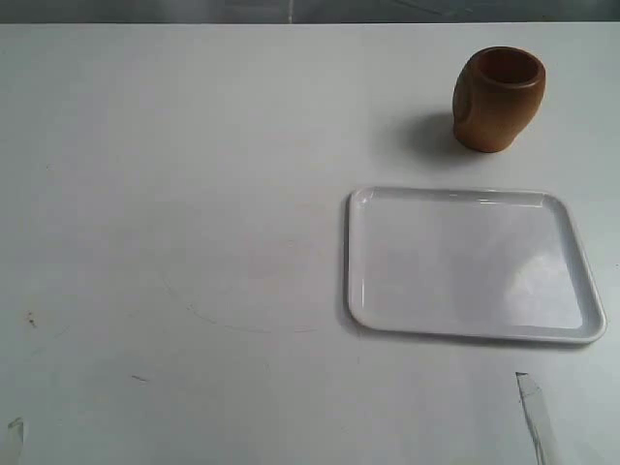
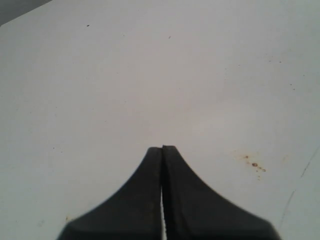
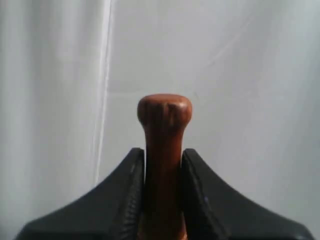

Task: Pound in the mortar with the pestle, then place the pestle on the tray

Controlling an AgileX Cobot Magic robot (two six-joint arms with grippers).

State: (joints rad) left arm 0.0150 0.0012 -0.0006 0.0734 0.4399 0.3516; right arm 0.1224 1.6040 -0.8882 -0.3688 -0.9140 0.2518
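White table (image 1: 194, 194) is carrying two items. Mortar (image 1: 499, 99) is standing mouth-up at far right. Tray (image 1: 455, 262) is lying flat nearer, apart from it. Faint scuffs (image 1: 31, 320) are showing near left.

On my feed the mortar (image 1: 499, 99) stood upright at the far right of the white bench (image 1: 194, 174), mouth up, its oval grain mark (image 1: 467, 97) turned left and a soft shadow (image 1: 426, 134) on that same side. The tray (image 1: 470, 263) lay flat lower in my view, near the mortar but not touching it. I saw faint scuffs (image 1: 31, 320) on the bench's left.
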